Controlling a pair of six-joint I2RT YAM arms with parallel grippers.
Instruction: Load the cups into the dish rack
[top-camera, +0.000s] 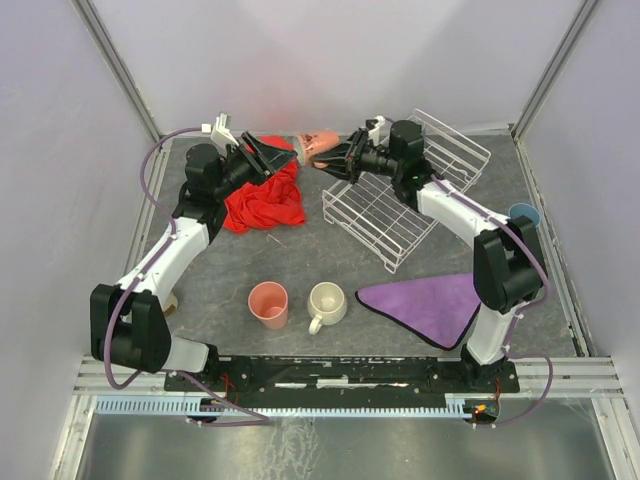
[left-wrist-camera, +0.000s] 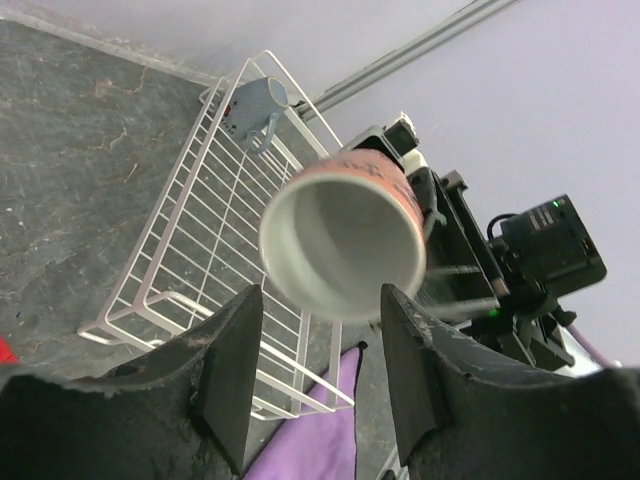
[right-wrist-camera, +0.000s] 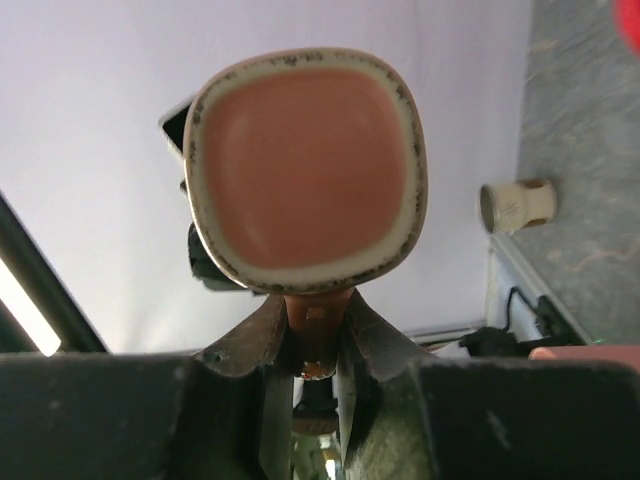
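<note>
The small orange-and-white mug (top-camera: 320, 147) hangs in the air at the back, between both grippers. My right gripper (top-camera: 337, 158) is shut on its handle (right-wrist-camera: 318, 318), and the mug's orange base (right-wrist-camera: 305, 170) faces the right wrist camera. My left gripper (left-wrist-camera: 320, 360) is open, its fingers either side of the mug's white mouth (left-wrist-camera: 340, 240) and apart from it. The white wire dish rack (top-camera: 400, 205) lies under the right arm, with a small grey-blue mug (left-wrist-camera: 255, 105) at its far end. A salmon-pink tumbler (top-camera: 268, 303) and a cream handled mug (top-camera: 327, 302) stand near the front.
A red cloth (top-camera: 265, 200) is bunched under the left arm. A purple cloth (top-camera: 430, 305) lies at the front right, beside the rack. A light-blue cup (top-camera: 523, 214) stands by the right wall. Frame posts rise at the back corners.
</note>
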